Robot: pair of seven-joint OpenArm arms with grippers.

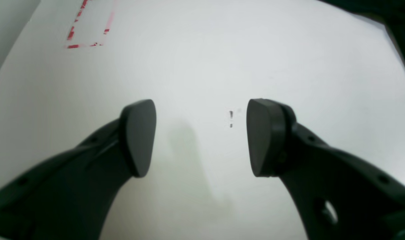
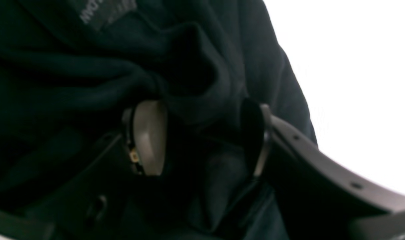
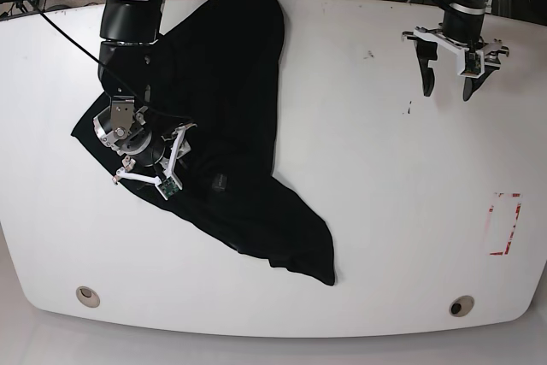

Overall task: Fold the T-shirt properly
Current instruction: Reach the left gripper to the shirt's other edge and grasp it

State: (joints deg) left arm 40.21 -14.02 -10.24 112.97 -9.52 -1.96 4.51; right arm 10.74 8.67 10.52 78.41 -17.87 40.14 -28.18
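The bench (image 3: 359, 211) is a smooth, matte white slab with rounded corners, two small round fittings (image 3: 86, 296) set near its front edge and a rectangle of broken red tape (image 3: 504, 224) toward one side; a few tiny dark specks (image 1: 231, 118) mark its bare surface. On it lies the T-shirt (image 3: 231, 108), a large sheet of soft black cloth, spread unevenly over the side of the bench where the right arm works, running from the far edge down toward the front in a long, irregular, rumpled shape with a pointed lower corner. Up close the fabric is thick and limp, bunched into heavy rolled folds and deep creases, and a small grey label (image 2: 104, 11) with pale lettering shows at the top of the right wrist view. The right pincer (image 2: 202, 136) is pressed down into this cloth, its two flat, rounded pale pads standing apart with a hump of black fabric filling the gap between them; whether the pads actually clamp it cannot be told. The left pincer (image 1: 200, 136) hangs over bare white bench, well apart from the shirt, its dark, smooth, teardrop-shaped pads spread wide with nothing between them, mounted on curved black plastic fingers (image 1: 339, 173) pierced by small holes.
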